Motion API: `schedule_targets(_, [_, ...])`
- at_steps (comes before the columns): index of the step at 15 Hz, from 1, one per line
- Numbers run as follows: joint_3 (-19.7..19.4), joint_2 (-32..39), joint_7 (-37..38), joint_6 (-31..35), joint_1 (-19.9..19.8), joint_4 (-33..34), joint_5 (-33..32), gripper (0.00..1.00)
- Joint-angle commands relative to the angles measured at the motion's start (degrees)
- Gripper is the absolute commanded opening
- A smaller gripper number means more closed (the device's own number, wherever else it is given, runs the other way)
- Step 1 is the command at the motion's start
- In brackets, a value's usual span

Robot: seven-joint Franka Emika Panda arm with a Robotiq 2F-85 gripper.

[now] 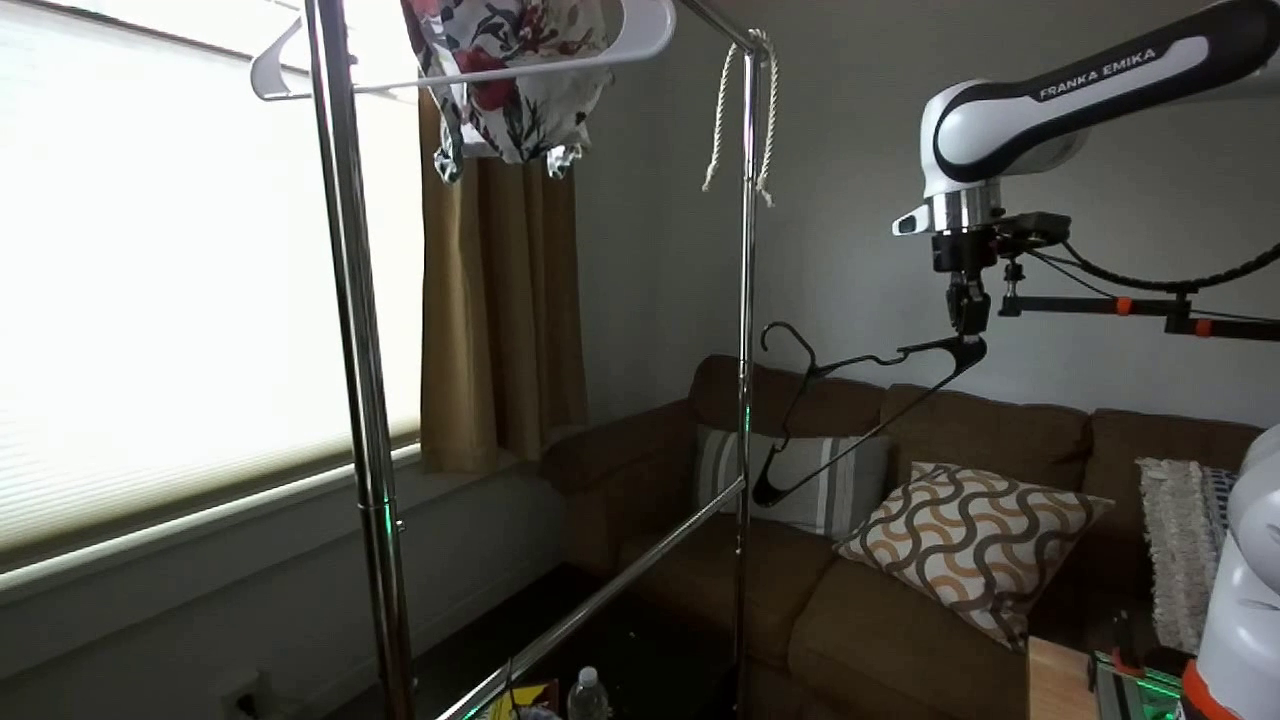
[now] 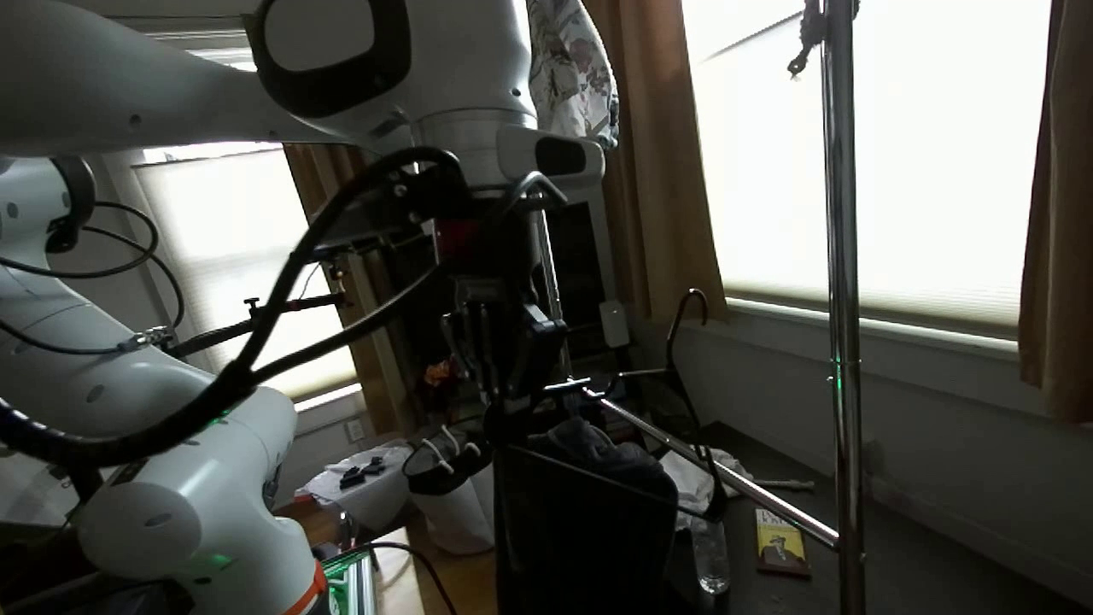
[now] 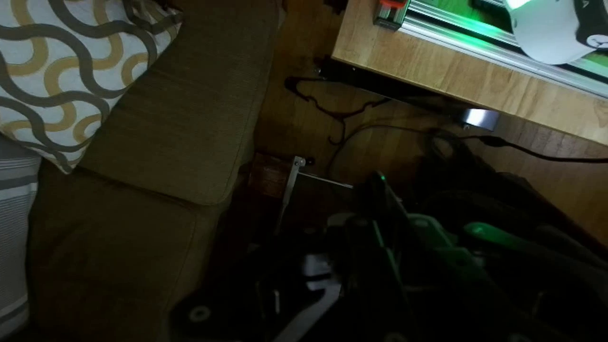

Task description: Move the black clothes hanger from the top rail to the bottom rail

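The black clothes hanger [image 1: 818, 371] is off the top rail [image 1: 718, 22] and, right of centre in an exterior view, hangs from the jaws, closed on one shoulder end. Hooking it over the bottom rail [image 1: 610, 588], at lower centre there, and letting go remain. In an exterior view, what seems a tall black bin [image 2: 589, 547] at lower centre has dark crumpled material [image 2: 593, 446] at its mouth; the contents of the white basket [image 2: 461, 519] left of it cannot be made out.
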Motion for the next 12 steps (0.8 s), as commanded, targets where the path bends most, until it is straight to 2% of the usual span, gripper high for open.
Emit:
schedule_targets(1, [1.3,4.3,5.5,-1.4,2.8,-1.3,0.5,0.02])
schedule_targets(5, [4.1,10.2,17.5,-0.3,3.4,-4.2,-1.2,0.02])
schedule_targets(7, [4.1,13.7,23.3,0.2,3.4,-5.3,-1.2,0.02])
schedule_targets(9, [3.3,16.9,25.2,1.3,3.2,-5.9,0.1,0.02])
schedule_targets(10, [1.7,17.2,21.6,1.3,3.5,-5.4,3.6,0.02])
schedule_targets(11, [3.3,16.0,22.9,0.4,3.7,-5.4,0.9,0.07])
schedule_targets(12, [2.9,17.1,22.6,0.8,3.6,-5.4,1.8,0.07])
